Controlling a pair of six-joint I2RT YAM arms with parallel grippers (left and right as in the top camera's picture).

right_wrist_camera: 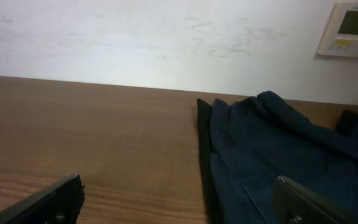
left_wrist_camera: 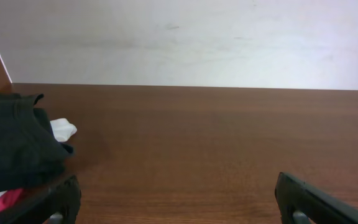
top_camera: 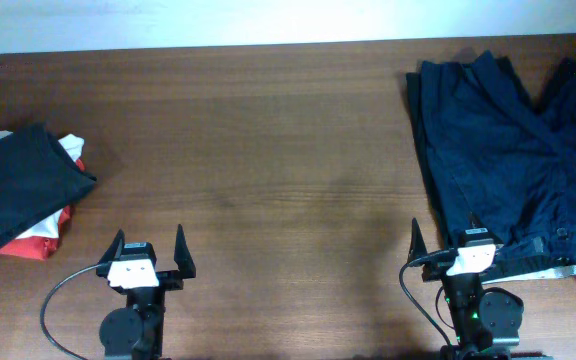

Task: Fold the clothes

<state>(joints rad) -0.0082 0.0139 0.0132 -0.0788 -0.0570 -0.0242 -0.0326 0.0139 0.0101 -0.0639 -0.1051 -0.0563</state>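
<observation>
Far left on table (top_camera: 268, 150), black T-shirt (top_camera: 18, 185), well apart from spread left fingers (top_camera: 182, 252), right fingers (top_camera: 415, 246) spread too

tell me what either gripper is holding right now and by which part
Nothing is held. The left gripper and right gripper are both open and empty; the black garment lies folded at far left, untouched.

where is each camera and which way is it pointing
Overhead: above the table, looking down; left claw and right claw at bottom edge.
Left wrist: low, facing the wall; own fingers; black T-shirt left.
Right wrist: low, facing the wall; own fingers; navy garment right.
Shared: overhead shows both garments too.
</observation>
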